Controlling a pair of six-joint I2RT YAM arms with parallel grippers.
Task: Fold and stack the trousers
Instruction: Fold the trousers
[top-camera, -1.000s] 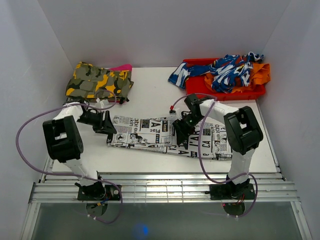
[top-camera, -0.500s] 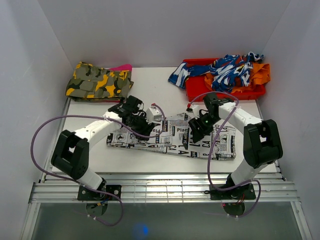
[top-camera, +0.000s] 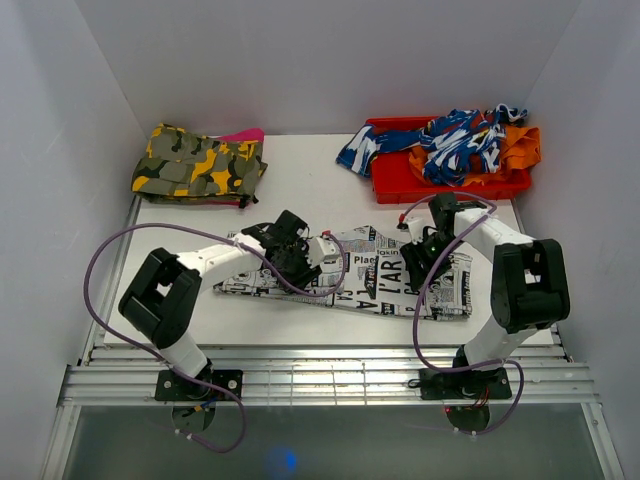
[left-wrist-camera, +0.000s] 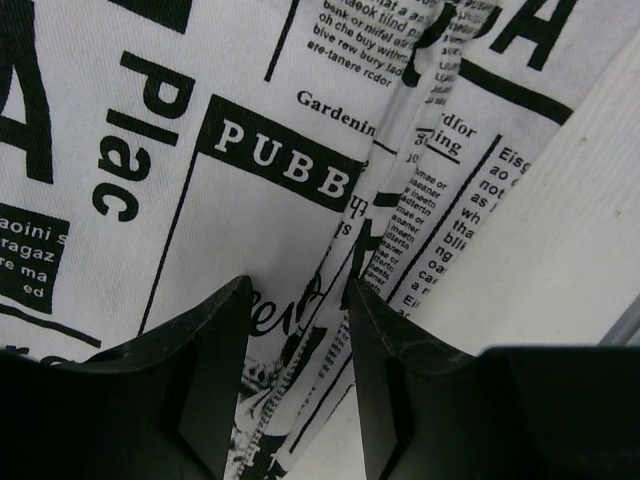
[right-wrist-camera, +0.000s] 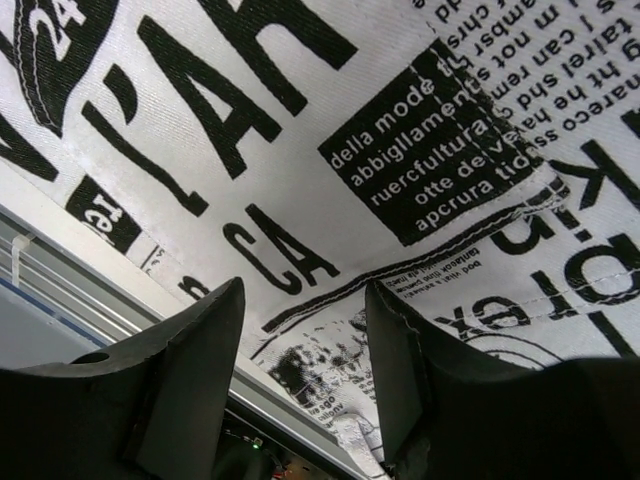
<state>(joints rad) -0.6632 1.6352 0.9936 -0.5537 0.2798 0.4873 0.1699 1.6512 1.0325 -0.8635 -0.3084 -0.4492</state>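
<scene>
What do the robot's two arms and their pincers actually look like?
The left arm and right arm match: slim white tubes joined by chunky black joint blocks. A purple cable loops loosely from each base up to the wrist. The left gripper and right gripper are matte black, each with two blunt, wedge-shaped fingers. No markings or sleeves are visible.

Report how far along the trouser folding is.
Done: the trousers lie flattened in one long narrow strip across the table, apparently folded lengthwise. In hand: the left gripper sits open over a fold edge near the middle, the right gripper open over the right end; neither has pinched cloth. Left: the crosswise folds, then stacking, perhaps by the folded camouflage garment.
</scene>
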